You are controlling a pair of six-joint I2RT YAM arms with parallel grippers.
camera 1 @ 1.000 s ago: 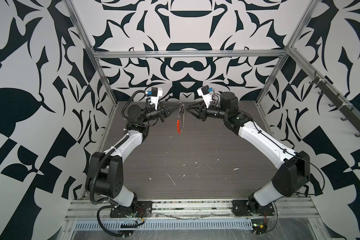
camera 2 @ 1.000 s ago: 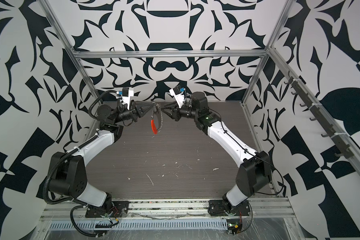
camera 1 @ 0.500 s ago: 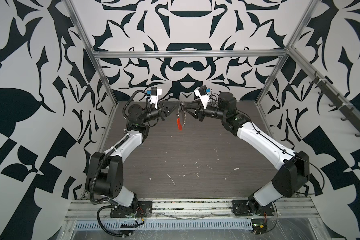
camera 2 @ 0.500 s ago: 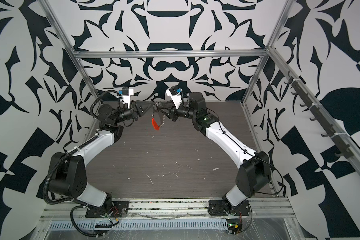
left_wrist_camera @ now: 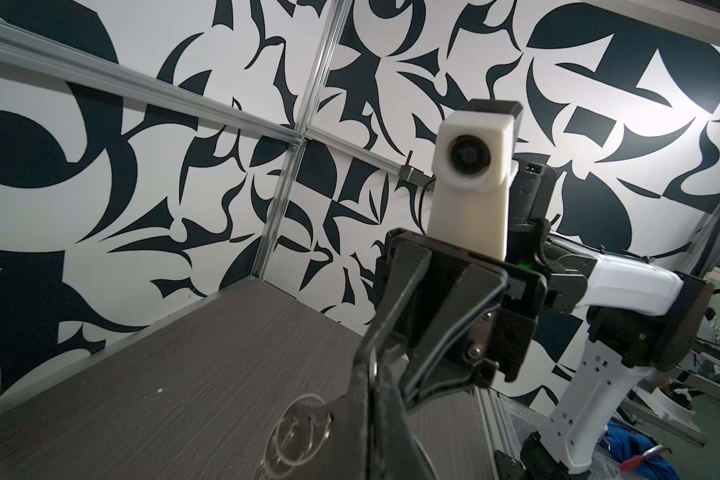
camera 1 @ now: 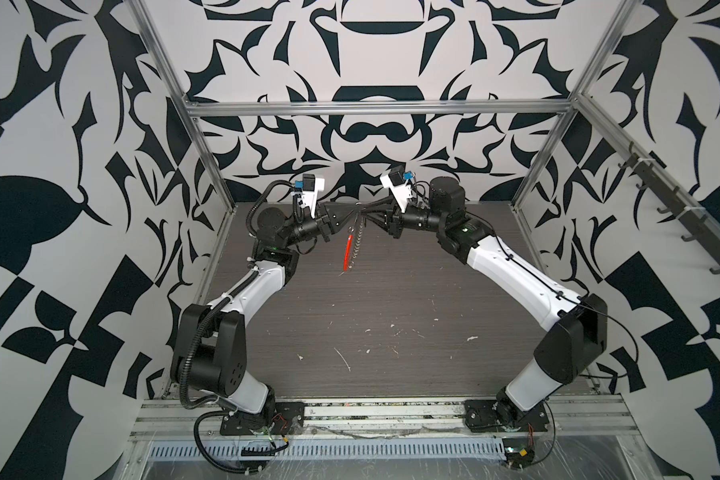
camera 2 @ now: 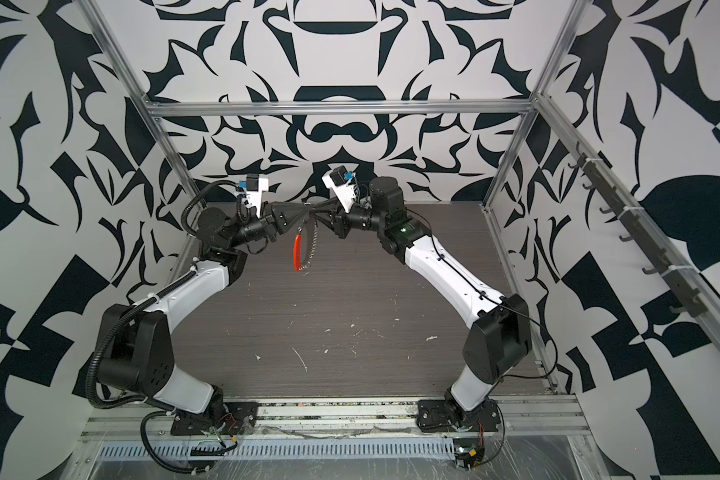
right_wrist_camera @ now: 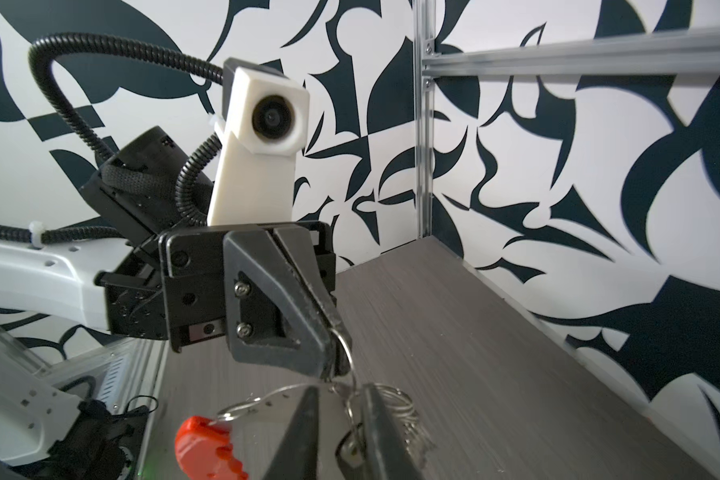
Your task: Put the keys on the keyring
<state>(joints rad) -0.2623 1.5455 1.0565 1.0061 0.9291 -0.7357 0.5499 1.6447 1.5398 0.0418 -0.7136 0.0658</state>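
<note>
Keyring (camera 1: 348, 251) hangs in mid-air just below my 2 meeting claws (tabletop (camera 1: 391, 324) well beneath). Left claw (right_wrist_camera: 338, 361) is clenched on 1 of its split rings. Right claw (right_wrist_camera: 341, 392), narrowly parted, flanks a ring; I cannot tell whether it grips.

Left claw (right_wrist_camera: 336, 362) clamped; right claw (right_wrist_camera: 341, 392) facing it, tips near.

No text, number, brand or sign could be read in any view. A round mark (left_wrist_camera: 298, 432) with faint lines inside it showed on a dark surface close to the left wrist camera. It was too blurred to make out as letters or a logo.
</note>
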